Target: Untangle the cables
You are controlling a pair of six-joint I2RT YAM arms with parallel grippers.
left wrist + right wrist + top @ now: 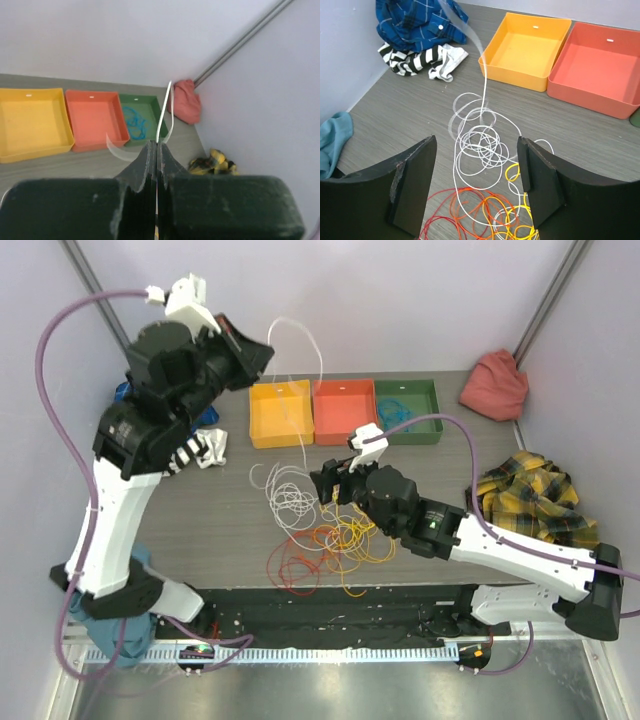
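Holding the left gripper (156,149) high over the far left of the table (215,530), we are pinching the white cable (167,107) between jaws pressed fully together on the strand. From that pinch the cable is arching upward, passing the yellow bin (280,412), and dropping to a loose white coil that is lying near the middle of the table. We are hovering the right gripper (475,145) well above this coil with its jaws standing wide apart and gripping nothing; in the right wrist view the white loops are showing in the gap between the two dark fingers (412,185). The fingertips are not touching the table. On the near side of the white coil the yellow cable (512,174), the orange cable (485,202) and the red cable (442,212) are lying interlaced in one flat tangle, and several white loops are running down into it. Along the far edge three bins are sitting side by side: the yellow bin at left, an orange bin (343,410) in the middle, a green bin (425,398) at right, the last one holding a blue cord (134,122). A red cloth (495,385) is resting in the far right corner, a yellow plaid cloth (530,502) on the right edge, a blue plaid shirt (412,20) and a striped cloth (412,57) at far left, and a teal cloth (332,142) at near left.
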